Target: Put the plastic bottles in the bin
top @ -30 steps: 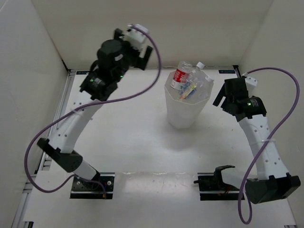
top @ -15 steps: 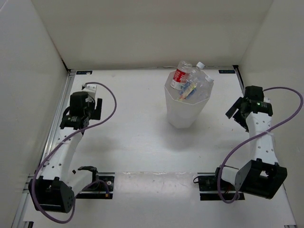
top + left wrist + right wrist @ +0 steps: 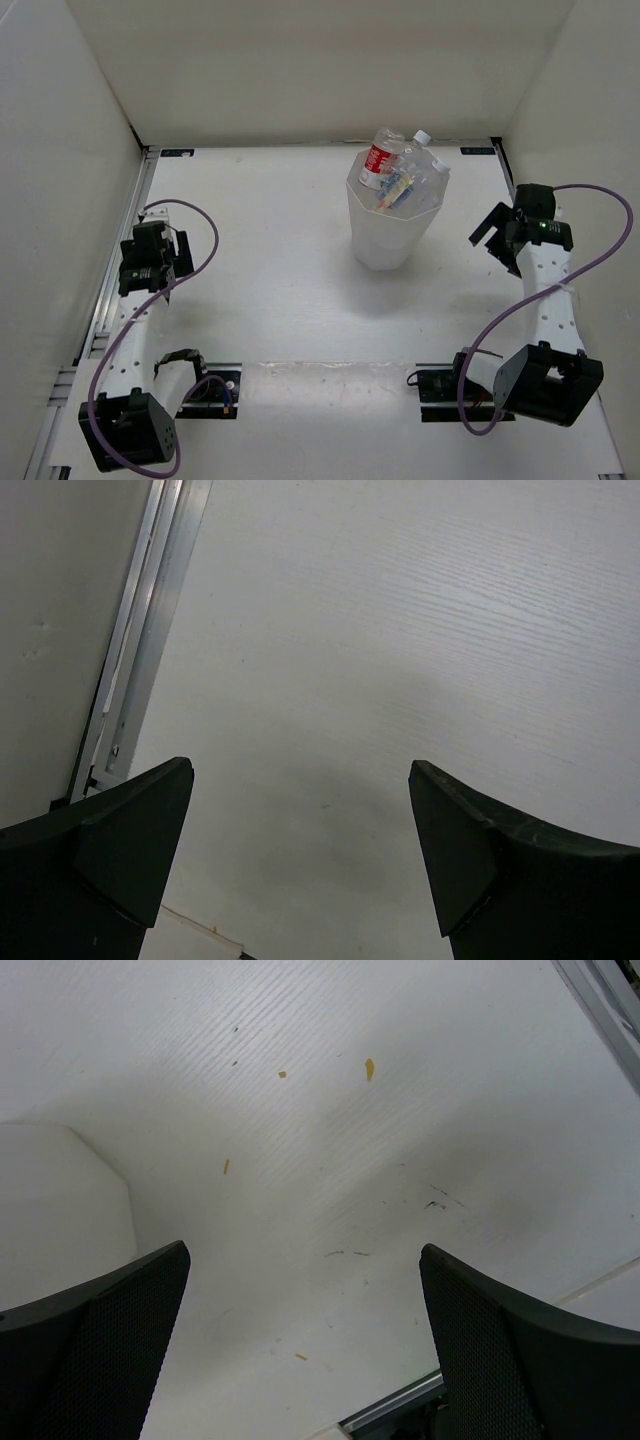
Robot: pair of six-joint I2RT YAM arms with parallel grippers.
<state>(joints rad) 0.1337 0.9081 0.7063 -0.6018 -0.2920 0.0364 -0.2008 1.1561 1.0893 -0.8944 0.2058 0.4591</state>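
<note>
White table [image 3: 270, 300] was seen boxed by walls. Left gripper [image 3: 300, 768] was held by left edge, fingers spread, empty. Bin [image 3: 385, 235] was stood mid-rear, plastic bottles [image 3: 400, 175] heaped inside, sticking over rim. Right gripper [image 3: 304, 1250] was spread too, near right edge.

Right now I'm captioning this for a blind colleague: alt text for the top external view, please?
A white bin crammed with clear plastic bottles, one red-labelled, stands at the far side of a white table. The left arm and right arm sit folded at the sides, holding nothing.
</note>
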